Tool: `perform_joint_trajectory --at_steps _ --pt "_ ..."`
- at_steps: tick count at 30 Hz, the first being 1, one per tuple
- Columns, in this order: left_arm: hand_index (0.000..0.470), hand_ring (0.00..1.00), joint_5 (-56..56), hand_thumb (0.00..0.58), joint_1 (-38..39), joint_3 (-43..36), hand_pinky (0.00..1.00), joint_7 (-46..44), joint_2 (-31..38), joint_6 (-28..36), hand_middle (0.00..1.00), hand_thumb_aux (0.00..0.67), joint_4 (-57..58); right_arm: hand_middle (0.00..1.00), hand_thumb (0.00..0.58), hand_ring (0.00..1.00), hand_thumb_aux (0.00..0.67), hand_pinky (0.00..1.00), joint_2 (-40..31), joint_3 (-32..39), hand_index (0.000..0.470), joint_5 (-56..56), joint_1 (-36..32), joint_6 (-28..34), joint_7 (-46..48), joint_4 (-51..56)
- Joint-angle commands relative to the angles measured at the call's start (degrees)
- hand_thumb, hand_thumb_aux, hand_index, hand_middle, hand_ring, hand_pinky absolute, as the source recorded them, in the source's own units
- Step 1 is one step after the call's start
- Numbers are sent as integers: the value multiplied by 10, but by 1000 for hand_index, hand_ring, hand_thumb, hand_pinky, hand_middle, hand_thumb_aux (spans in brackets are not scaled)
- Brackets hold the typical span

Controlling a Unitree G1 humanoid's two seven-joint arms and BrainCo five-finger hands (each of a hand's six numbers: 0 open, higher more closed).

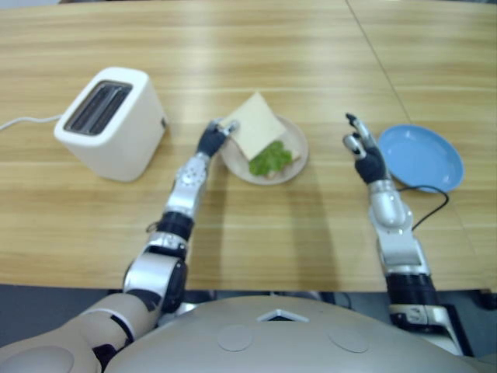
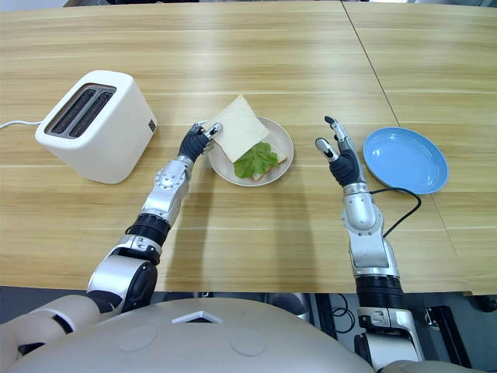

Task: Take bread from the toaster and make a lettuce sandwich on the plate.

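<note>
A white toaster (image 2: 97, 124) stands at the left of the wooden table with its slots dark. A beige plate (image 2: 278, 167) in the middle holds a bottom bread slice with green lettuce (image 2: 255, 161) on it. My left hand (image 2: 196, 141) is shut on the corner of a second bread slice (image 2: 239, 127), which tilts over the plate and partly covers the lettuce. My right hand (image 2: 338, 156) hovers open, fingers up, to the right of the plate and holds nothing.
An empty blue plate (image 2: 405, 159) lies at the right, just beyond my right hand. A black cable (image 2: 400, 210) loops in the air from my right arm. The toaster's white cord (image 2: 15, 124) runs off the left edge.
</note>
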Motion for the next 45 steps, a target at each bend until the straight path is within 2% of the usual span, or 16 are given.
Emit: perform_joint_trajectory --at_steps 1,10,27,36,45 --pt "460 1000 31 580 -4 -18 1000 14 2 2 1000 670 7 0 0 0 0 0 -1 5 0 -5 -1 -1 -1 8" --pt "460 1000 84 580 4 -49 1000 32 14 33 1000 670 -60 0 0 0 0 0 -1 11 0 -15 -2 -2 -5 15" --pt "460 1000 119 580 -60 -73 1000 45 11 27 1000 670 131 0 0 0 0 0 -8 53 0 -75 -17 -7 -9 7" --pt "460 1000 150 580 -83 -101 1000 29 4 26 1000 670 222 0 0 0 0 0 -31 140 0 -196 -51 -13 -19 24" --pt "460 1000 180 580 -93 -119 1000 35 19 42 1000 670 245 0 0 0 0 0 -81 278 0 -393 -110 -12 -37 89"
